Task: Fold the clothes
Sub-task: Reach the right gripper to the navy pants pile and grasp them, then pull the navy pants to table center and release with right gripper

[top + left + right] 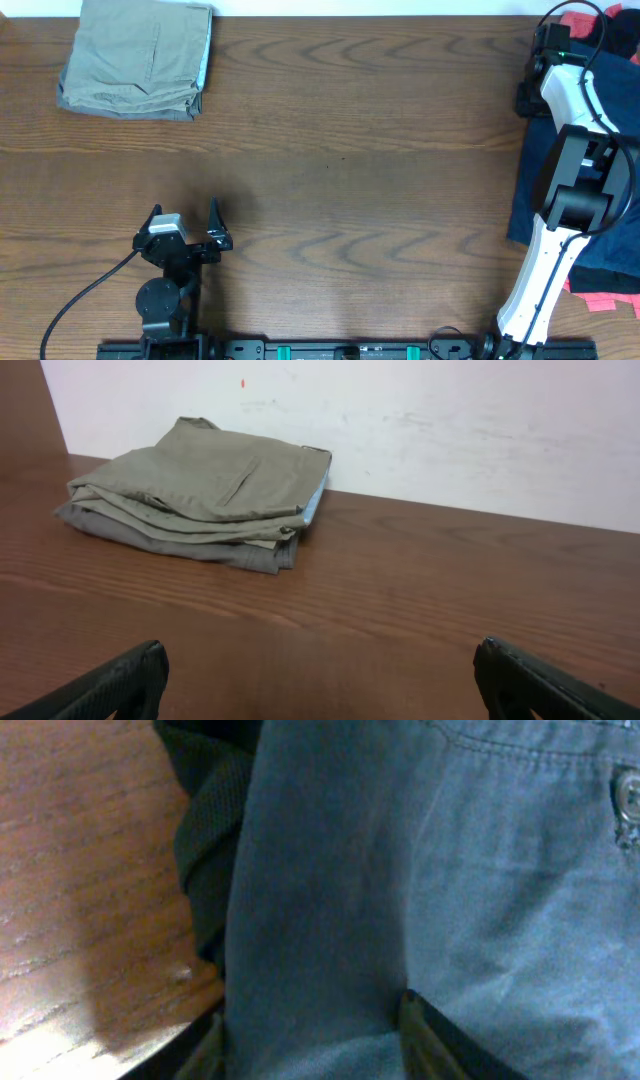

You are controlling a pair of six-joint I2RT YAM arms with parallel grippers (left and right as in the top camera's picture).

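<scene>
Left gripper (pixel 185 212): jaws spread wide with nothing between them, raised well above the bare wood at the near left of the table (pixel 350 150).
Folded khaki trousers (pixel 135 55): a neat stack straight ahead of those open jaws and well apart from them, at the far left corner by the white wall, a pale blue lining showing at the right edge.
Clothes (pixel 527 205): the navy denim garment lies heaped at the right edge of the table, under and around the right arm, far from the left jaws.
Right gripper (pixel 315 1040): pressed down into the denim, its two fingers (pixel 415 1030) partly apart with a fold of the blue cloth rising between them; whether they have it clamped cannot be told.
Black fabric (pixel 215 820): a dark, mesh-like layer showing from under the denim's edge, just left of the right jaws, where the cloth meets the wood.
Metal button (pixel 628 800): on the denim beyond the right jaws and off to their right.
Red cloth (pixel 585 15): showing at the far right corner beyond the right gripper.
</scene>
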